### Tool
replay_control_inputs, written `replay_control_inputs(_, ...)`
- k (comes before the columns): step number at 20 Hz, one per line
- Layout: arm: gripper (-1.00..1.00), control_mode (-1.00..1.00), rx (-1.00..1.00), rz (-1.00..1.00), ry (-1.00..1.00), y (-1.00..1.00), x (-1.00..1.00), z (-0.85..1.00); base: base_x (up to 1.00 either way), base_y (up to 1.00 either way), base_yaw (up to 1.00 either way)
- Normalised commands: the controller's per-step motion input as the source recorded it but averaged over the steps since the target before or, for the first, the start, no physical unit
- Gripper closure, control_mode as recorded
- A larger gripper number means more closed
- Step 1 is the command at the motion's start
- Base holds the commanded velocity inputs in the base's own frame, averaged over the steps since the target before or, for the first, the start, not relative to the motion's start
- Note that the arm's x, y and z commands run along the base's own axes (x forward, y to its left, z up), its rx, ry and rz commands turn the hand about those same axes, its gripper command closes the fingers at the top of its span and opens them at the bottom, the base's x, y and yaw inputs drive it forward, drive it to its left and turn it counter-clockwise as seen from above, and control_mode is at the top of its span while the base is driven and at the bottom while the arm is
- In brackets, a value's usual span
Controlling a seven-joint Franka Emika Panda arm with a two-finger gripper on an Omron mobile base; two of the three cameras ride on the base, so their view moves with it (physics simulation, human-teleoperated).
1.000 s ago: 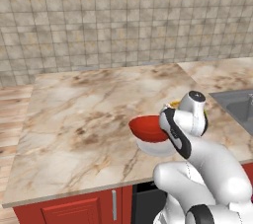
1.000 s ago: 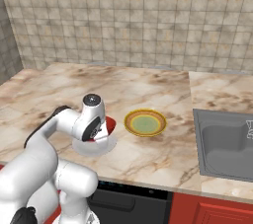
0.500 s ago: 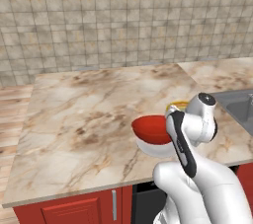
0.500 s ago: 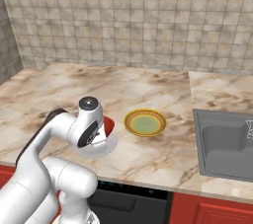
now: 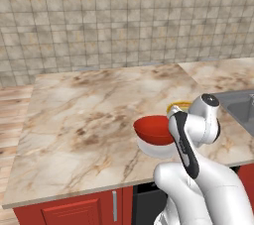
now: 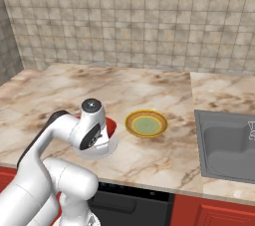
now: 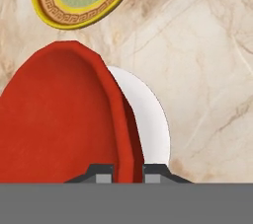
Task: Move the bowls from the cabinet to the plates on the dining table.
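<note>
Over the front edge of the marble desk [image 5: 89,120], just left of the steel sink [image 6: 229,143], your arm is folded tightly back on itself, its elbow raised and drawn back and its wrist raised and bent so the hand points down at the desk. Your gripper [image 7: 127,172] has its jaws pinched on the rim of the red bowl [image 5: 154,129], one dark tip on the inside of the wall and one on the outside, as you can see in the hand view. The bowl sits tilted in that grip, directly above the white plate [image 5: 151,147], and you cannot tell from these views whether its underside touches the plate. In the right base view the wrist covers most of the bowl, leaving a red sliver at its right side, with the plate's pale edge below it. The yellow-rimmed plate [image 6: 146,123] with the pale green centre lies flat on the desk just beyond the white one, toward the sink.
</note>
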Motion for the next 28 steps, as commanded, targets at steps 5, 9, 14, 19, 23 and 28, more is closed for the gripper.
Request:
replay_control_inputs(5, 1.0, -1.0, 0.0, 0.0, 0.0, 0.0, 0.0, -0.24, 0.0, 0.0, 0.0)
replay_control_inputs(9, 1.0, -1.0, 0.0, 0.0, 0.0, 0.0, 0.0, -0.18, 0.0, 0.0, 0.0)
replay_control_inputs(14, 1.0, -1.0, 0.0, 0.0, 0.0, 0.0, 0.0, -0.1, 0.0, 0.0, 0.0)
replay_control_inputs(19, 1.0, -1.0, 0.0, 0.0, 0.0, 0.0, 0.0, -0.21, 0.0, 0.0, 0.0)
replay_control_inputs(23, 1.0, -1.0, 0.0, 0.0, 0.0, 0.0, 0.0, -0.26, 0.0, 0.0, 0.0)
replay_control_inputs(28, 1.0, -1.0, 0.0, 0.0, 0.0, 0.0, 0.0, -0.14, 0.0, 0.0, 0.0)
